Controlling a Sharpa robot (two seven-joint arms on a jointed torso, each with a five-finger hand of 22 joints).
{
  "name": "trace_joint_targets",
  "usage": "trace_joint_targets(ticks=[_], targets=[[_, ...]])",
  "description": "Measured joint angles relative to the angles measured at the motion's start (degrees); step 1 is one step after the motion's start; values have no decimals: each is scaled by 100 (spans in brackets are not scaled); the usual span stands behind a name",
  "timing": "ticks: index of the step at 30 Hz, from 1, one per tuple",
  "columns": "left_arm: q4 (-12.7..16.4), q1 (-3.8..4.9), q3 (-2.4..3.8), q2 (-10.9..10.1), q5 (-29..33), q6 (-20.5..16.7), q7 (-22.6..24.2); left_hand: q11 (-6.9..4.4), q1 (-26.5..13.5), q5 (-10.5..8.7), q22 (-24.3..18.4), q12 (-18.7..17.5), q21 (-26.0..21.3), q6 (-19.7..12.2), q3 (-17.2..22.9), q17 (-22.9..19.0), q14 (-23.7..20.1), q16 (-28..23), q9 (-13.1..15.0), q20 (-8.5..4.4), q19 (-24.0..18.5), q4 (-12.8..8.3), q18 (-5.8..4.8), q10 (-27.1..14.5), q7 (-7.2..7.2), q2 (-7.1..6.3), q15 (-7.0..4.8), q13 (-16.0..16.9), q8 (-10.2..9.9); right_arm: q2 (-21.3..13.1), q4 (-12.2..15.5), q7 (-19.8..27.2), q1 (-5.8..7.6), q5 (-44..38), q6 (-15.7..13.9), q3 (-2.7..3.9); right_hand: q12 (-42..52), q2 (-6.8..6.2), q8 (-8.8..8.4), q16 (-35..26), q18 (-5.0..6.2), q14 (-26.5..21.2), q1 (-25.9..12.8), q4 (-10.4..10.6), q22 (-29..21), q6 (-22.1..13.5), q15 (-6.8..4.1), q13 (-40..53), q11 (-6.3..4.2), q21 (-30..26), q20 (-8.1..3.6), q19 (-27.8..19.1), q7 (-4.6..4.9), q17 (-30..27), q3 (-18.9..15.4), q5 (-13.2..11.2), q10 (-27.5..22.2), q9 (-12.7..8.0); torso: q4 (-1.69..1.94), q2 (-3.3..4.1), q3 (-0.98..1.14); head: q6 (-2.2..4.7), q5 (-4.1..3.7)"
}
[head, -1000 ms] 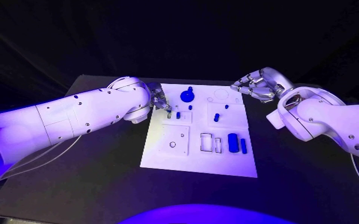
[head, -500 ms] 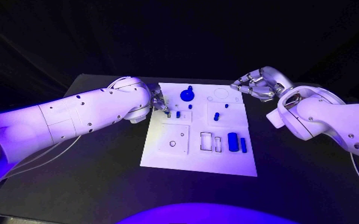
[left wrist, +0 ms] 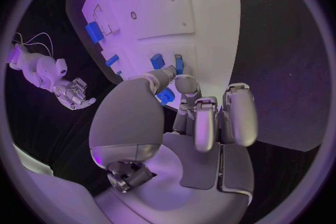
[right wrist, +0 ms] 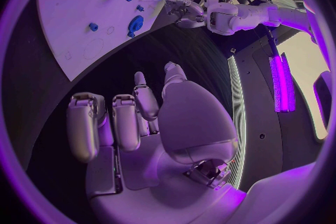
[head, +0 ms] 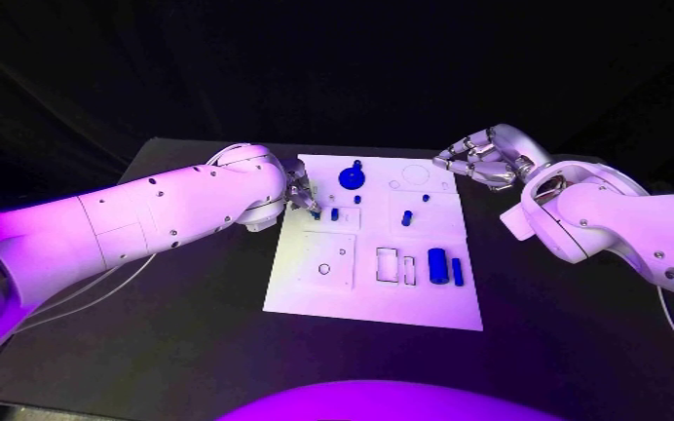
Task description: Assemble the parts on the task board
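Observation:
The white task board [head: 312,285] lies in the middle of the black table. On it are a blue gear-like part [head: 352,180], a small blue peg [head: 334,213], another blue part [head: 406,218] and a blue cylinder [head: 438,265]. My left hand [head: 302,197] hovers at the board's far left edge. Its thumb and fingertips [left wrist: 185,84] are closed on the small peg [left wrist: 178,63]. The gear-like part [left wrist: 166,95] shows partly behind those fingers. My right hand [head: 477,161] hangs off the board's far right corner, nearly shut and holding nothing.
The board also has empty rectangular slots [head: 388,265] and a round hole [head: 324,270] near its front. Bare black table [head: 183,343] surrounds the board. My left arm [head: 155,221] lies across the table's left side.

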Motion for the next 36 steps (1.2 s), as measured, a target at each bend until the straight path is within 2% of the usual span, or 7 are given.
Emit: trace_joint_targets(ticks=[33, 36], targets=[[11, 1, 8, 14, -31, 182, -67, -4, -1, 18, 14, 0, 0, 0, 29, -1, 0, 0, 39, -21, 21, 6, -1, 21, 0, -1, 0, -19, 14, 11, -4, 4, -3, 4, 7, 0, 0, 0, 0, 0, 0, 0, 0, 0, -3, 0, 0, 0, 0, 0, 0, 0, 0, 4, 0, 0, 0, 3, 1, -1, -2, -45, -29], [-12, 2, 9, 29, -34, 197, -67, -6, -25, 17, 29, 53, 0, 0, 52, -1, 20, 0, 43, -21, 20, 28, -1, 65, 0, -25, -20, 39, 83, 16, -4, 5, -3, 4, 8, 0, 0, 0, 0, 0, 0, 0, 0, 0, -3, 0, 0, 0, 0, 0, 0, 0, 0, 4, 0, 0, 0, 3, -2, 1, -2, -49, -28]])
